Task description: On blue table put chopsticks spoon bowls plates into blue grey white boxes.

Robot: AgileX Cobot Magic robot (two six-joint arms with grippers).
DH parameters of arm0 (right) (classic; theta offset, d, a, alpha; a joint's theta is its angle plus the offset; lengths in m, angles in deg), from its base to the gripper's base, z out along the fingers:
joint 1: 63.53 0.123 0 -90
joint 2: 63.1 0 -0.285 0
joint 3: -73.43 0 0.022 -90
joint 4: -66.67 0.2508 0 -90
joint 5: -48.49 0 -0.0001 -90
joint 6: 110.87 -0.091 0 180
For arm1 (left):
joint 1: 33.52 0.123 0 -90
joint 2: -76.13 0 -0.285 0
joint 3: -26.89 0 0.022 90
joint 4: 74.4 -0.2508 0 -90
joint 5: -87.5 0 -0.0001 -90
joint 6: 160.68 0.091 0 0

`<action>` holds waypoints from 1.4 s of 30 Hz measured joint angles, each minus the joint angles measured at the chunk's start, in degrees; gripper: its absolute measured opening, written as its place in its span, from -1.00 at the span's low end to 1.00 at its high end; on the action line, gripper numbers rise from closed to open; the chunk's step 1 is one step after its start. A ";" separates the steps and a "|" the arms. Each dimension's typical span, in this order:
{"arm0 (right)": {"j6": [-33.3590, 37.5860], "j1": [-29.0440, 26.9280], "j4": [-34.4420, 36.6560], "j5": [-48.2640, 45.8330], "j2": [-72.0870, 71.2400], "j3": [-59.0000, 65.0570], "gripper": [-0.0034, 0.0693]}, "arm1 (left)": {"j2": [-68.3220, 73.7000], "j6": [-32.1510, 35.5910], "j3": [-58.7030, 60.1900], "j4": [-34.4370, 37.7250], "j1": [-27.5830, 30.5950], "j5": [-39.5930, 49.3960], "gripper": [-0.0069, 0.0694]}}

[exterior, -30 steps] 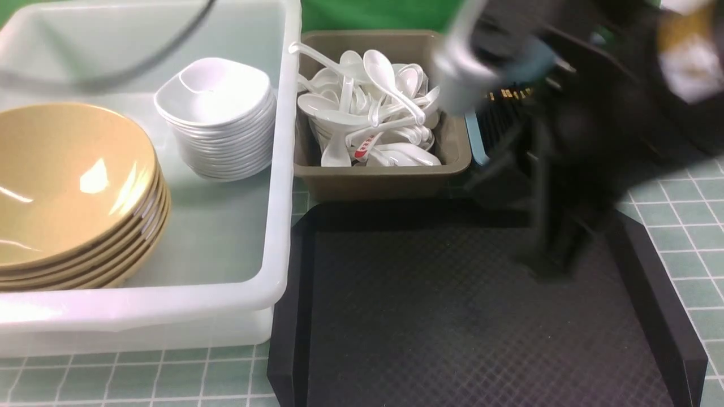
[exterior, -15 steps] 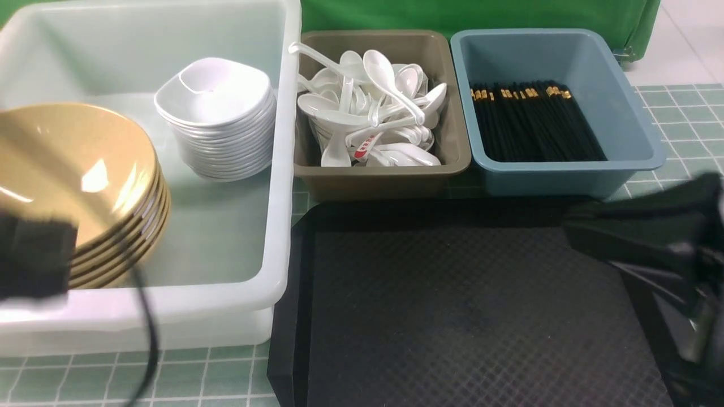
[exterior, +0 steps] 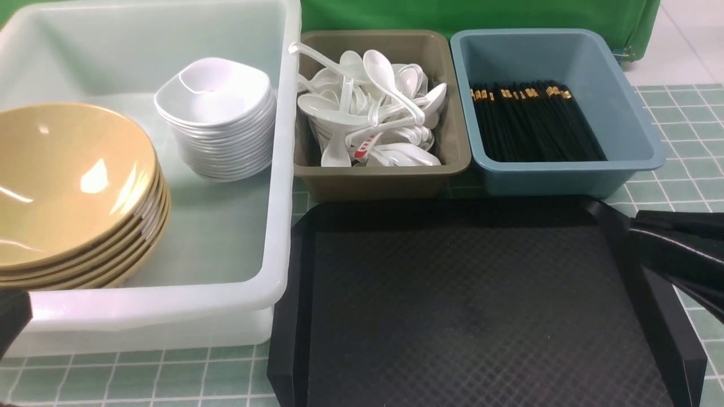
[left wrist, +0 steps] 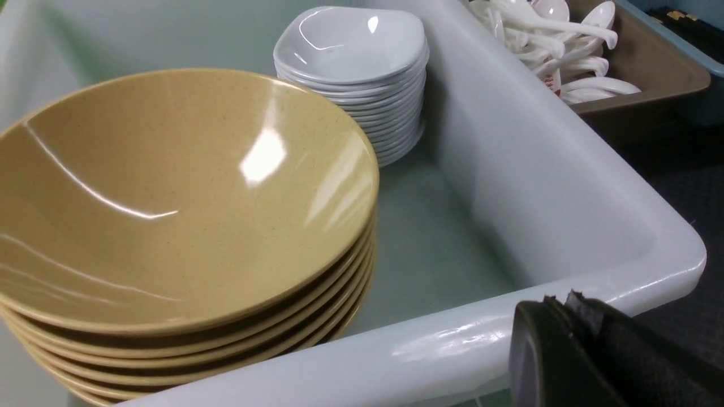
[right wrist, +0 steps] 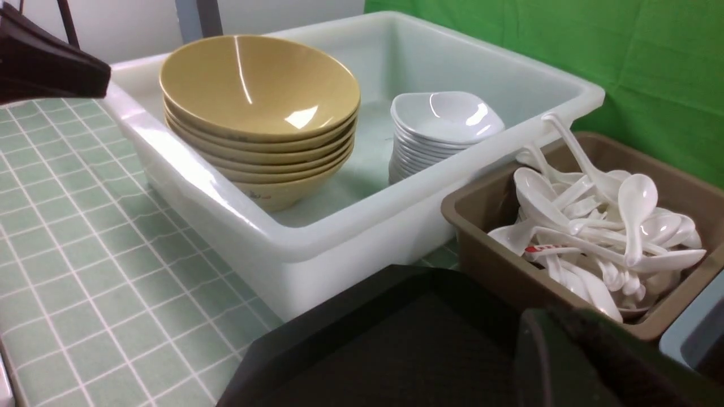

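A stack of mustard bowls (exterior: 68, 186) and a stack of white plates (exterior: 220, 113) stand in the white tub (exterior: 281, 169). White spoons (exterior: 367, 113) fill the olive-grey box (exterior: 384, 180). Black chopsticks (exterior: 534, 121) lie in the blue box (exterior: 565, 176). My left gripper (exterior: 8, 316) is shut and empty, low at the tub's near left corner; it also shows in the left wrist view (left wrist: 557, 302). My right gripper (exterior: 636, 226) is slightly open and empty over the tray's right rim; it also shows in the right wrist view (right wrist: 557, 316).
A black textured tray (exterior: 452, 311) lies in front of the two small boxes with nothing on it. The blue tiled table (exterior: 690, 113) shows at the right and along the front. A green cloth (exterior: 452, 14) hangs behind the boxes.
My right arm has pulled back from over the blue box to the right edge. My left arm has dropped to the lower left corner. The blue box and chopsticks are now uncovered.
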 joint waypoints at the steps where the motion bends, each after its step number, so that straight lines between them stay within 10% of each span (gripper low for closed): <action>1: 0.00 0.00 0.00 0.00 0.00 0.27 -0.68 | 0.00 0.00 0.00 -0.07 0.00 0.00 -0.85; 23: -2.87 -4.36 -4.70 3.37 -5.54 6.42 -0.64 | 0.00 0.04 0.06 -0.12 0.00 0.31 -0.85; 33: -5.82 -37.55 -5.05 8.26 -26.26 30.17 -0.81 | 0.00 0.04 0.06 -0.12 0.00 0.32 -0.85; 42: -9.82 -49.21 -5.05 6.75 -35.50 39.78 -0.81 | 0.00 0.04 0.06 -0.07 0.00 0.37 -0.85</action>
